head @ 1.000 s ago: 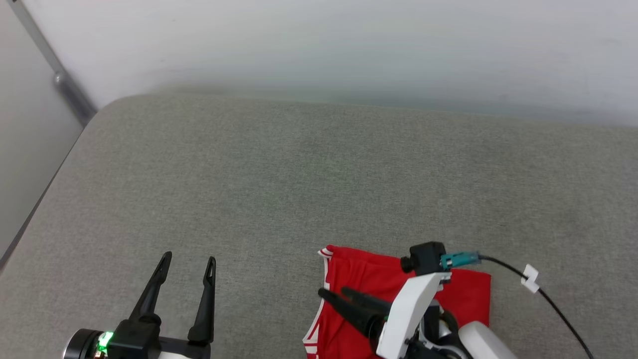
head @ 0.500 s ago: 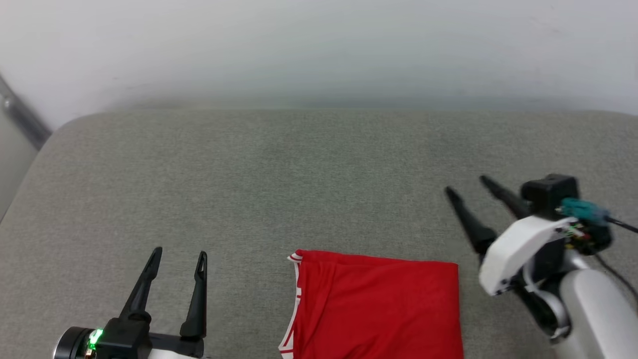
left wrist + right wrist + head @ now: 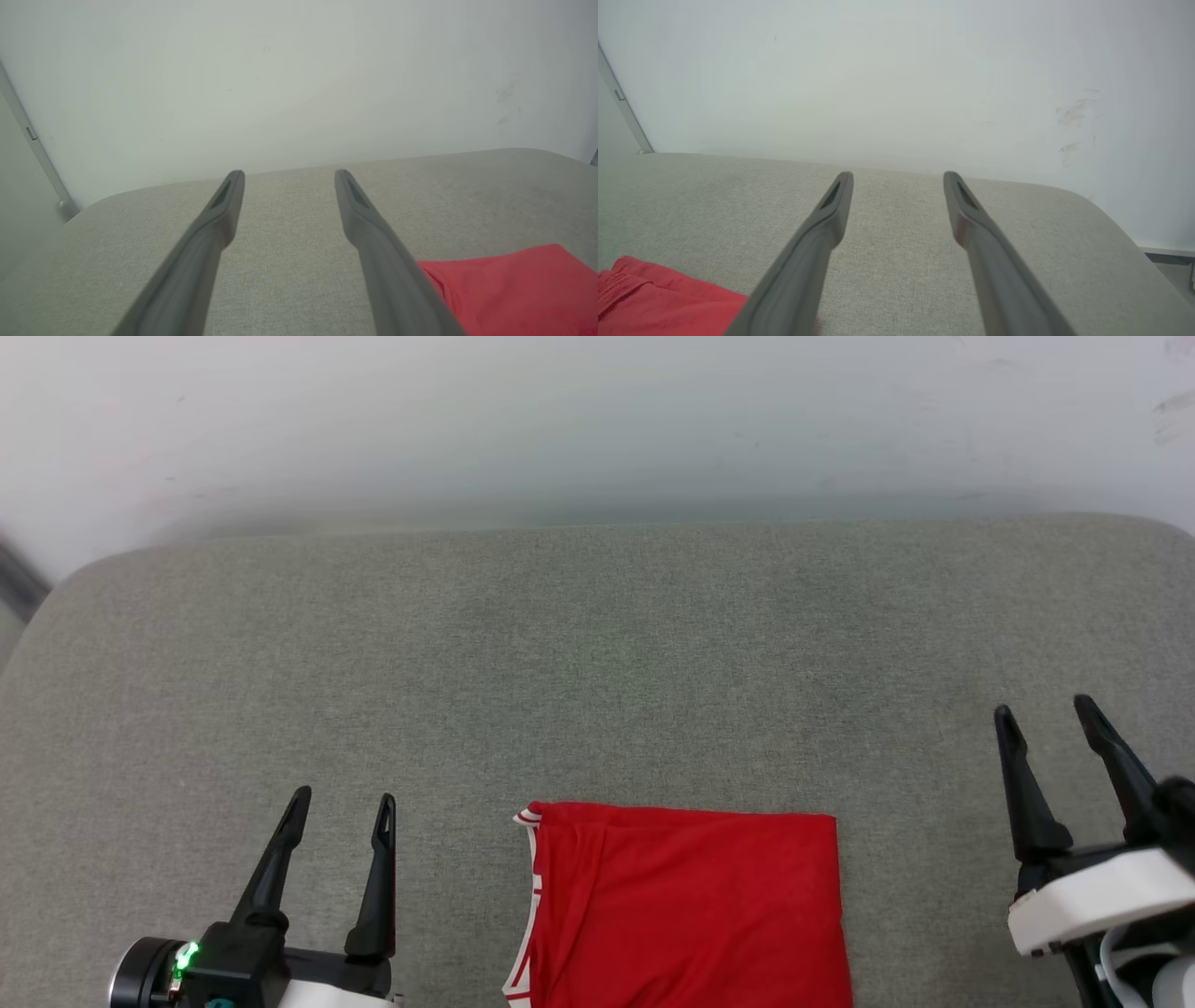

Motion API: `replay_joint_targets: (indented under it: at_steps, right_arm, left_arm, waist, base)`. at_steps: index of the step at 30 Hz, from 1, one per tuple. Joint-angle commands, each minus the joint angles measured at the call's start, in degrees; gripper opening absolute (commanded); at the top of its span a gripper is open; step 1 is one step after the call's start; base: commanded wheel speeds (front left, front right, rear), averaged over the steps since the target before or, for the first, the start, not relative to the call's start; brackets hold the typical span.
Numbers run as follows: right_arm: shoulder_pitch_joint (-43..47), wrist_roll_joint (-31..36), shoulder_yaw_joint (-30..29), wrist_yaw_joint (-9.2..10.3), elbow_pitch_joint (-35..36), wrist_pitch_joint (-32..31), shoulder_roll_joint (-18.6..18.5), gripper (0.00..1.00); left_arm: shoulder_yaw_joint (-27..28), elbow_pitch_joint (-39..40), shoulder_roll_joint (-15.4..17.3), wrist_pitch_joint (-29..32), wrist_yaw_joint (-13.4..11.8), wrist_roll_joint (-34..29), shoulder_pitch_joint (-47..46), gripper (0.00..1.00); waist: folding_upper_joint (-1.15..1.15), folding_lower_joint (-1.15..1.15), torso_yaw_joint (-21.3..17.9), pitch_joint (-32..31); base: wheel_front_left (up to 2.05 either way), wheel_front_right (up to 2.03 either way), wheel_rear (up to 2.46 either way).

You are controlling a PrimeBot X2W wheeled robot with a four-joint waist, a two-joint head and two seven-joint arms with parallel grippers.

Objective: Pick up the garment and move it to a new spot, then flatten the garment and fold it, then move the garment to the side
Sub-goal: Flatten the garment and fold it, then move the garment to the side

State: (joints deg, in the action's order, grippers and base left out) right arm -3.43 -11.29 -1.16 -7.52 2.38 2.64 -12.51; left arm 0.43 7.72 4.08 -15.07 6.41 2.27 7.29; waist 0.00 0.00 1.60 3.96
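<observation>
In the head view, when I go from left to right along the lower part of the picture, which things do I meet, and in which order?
left gripper → garment → right gripper

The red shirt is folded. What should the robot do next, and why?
Probably bring the open right gripper to the garment's right edge to grip it: it lies folded and ungripped, and moving it aside seems left to do.
</observation>
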Motion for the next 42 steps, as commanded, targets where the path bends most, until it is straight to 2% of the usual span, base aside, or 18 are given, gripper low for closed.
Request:
replay_joint_targets:
  at_steps: [1,12,20,25,28,35,40,42]
  right_arm:
    - [1.6,-0.4,-0.8,0.05,0.6,1.2,1.4,1.0]
    - [6.0,1.3,-0.6,0.05,2.5,5.3,5.9,1.0]
    - [6.0,1.3,0.1,0.05,2.2,5.5,6.3,1.0]
    - [6.0,0.6,0.7,0.05,2.6,3.2,5.2,1.0]
    - [6.5,-0.1,2.3,0.06,3.0,-2.4,3.4,1.0]
    - [7.5,-5.6,6.2,0.06,7.2,-24.0,-0.4,1.0]
    - [7.6,-9.4,6.3,0.05,8.7,-39.4,0.1,1.0]
    - [7.2,-9.6,5.4,0.04,8.3,-44.0,1.5,1.0]
  left_arm:
    - [-0.2,0.0,-0.1,-0.1,0.1,0.1,0.1,1.0]
    - [-1.1,0.6,-0.5,-0.1,0.5,0.4,0.5,1.0]
    - [-0.7,1.0,-0.6,-0.1,0.6,0.4,-0.2,1.0]
    - [-0.5,0.6,-0.7,-0.1,0.7,0.4,-0.1,1.0]
    - [-0.8,0.4,-0.7,-0.1,0.8,0.3,-0.2,1.0]
    - [-1.0,0.1,-0.8,-0.1,0.9,0.0,-1.0,1.0]
    - [-1.8,-0.1,-0.9,-0.1,0.9,0.0,-2.6,1.0]
    - [-2.3,-0.4,-1.0,-0.1,0.9,-0.1,-3.2,1.0]
  waist:
    - [0.0,0.0,0.0,0.0]
    - [0.0,0.0,0.4,-0.2]
    - [0.0,0.0,0.6,0.0]
    - [0.0,0.0,0.8,0.3]
    - [0.0,0.0,1.1,0.8]
    - [0.0,0.0,2.0,2.5]
    - [0.0,0.0,3.3,4.6]
    - [0.0,0.0,3.9,5.4]
  base:
    - [0.0,0.0,0.0]
    - [0.0,0.0,0.0]
    - [0.0,0.0,0.0]
    - [0.0,0.0,0.0]
    - [0.0,0.0,0.0]
    - [0.0,0.0,0.0]
    - [0.0,0.0,0.0]
    - [0.0,0.0,0.0]
